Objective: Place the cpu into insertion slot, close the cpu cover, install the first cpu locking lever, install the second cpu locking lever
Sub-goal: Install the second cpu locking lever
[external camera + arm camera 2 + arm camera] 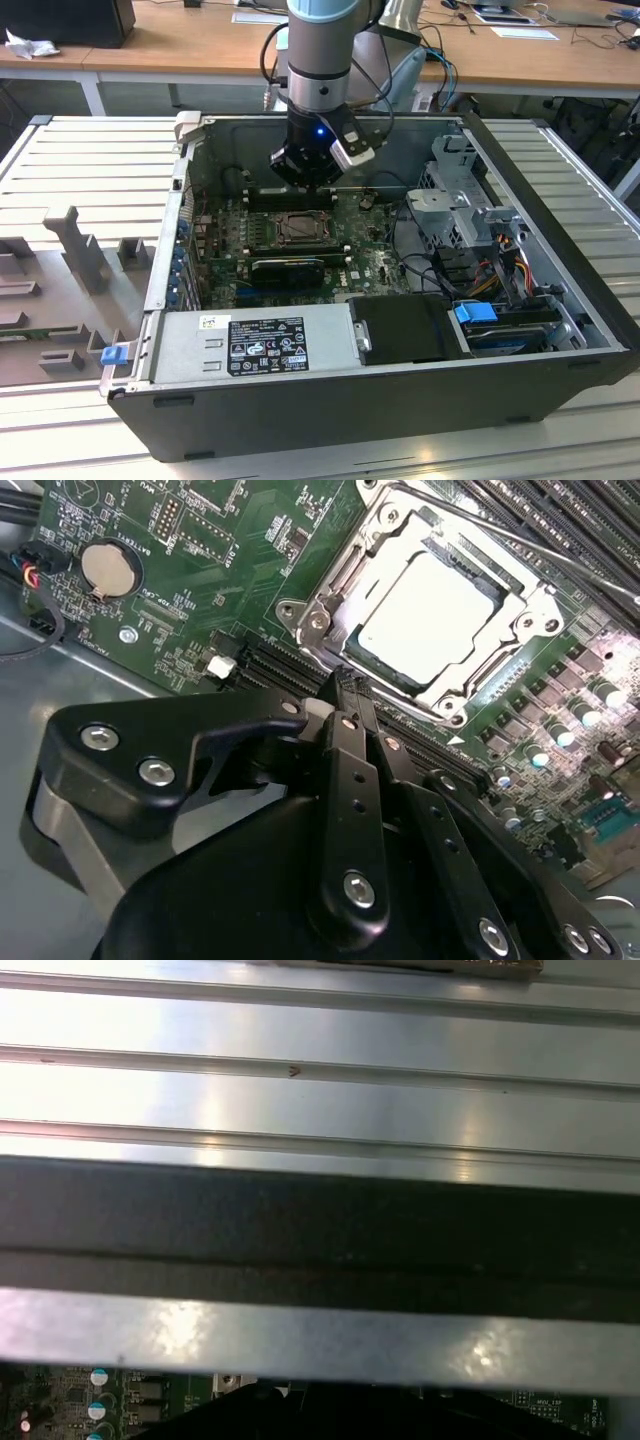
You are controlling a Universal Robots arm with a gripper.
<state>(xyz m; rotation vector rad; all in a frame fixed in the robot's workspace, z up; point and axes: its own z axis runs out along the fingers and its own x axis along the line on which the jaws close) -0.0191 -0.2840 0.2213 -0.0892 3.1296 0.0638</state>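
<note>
- Gripper (pixel 345 685) sits low over the motherboard (pixel 200 570) inside the open computer case (pixel 560 330); in the second wrist view your fingertips meet in a shut point with nothing between them.
- From that tip, the insertion slot (pixel 310 620) lies toward one o'clock in the second wrist view, just beside the fingers and apart from them.
- One cpu (pixel 425 615) already lies flat in the slot, its pale top showing through the window of the cpu cover (pixel 500 580), which looks folded down around it.
- You can count one cpu, one socket and one cover. A thin metal rod (pixel 520 540) runs along the slot's far edge, likely a locking lever; whether it is latched you cannot tell, and a second lever is not clear.
- In the exterior view the gripper (pixel 305 178) hangs just at twelve o'clock of the slot (pixel 297 228), so your tool is on the socket's rear side.
- One coin battery (pixel 108 570) sits well apart, toward ten o'clock.
</note>
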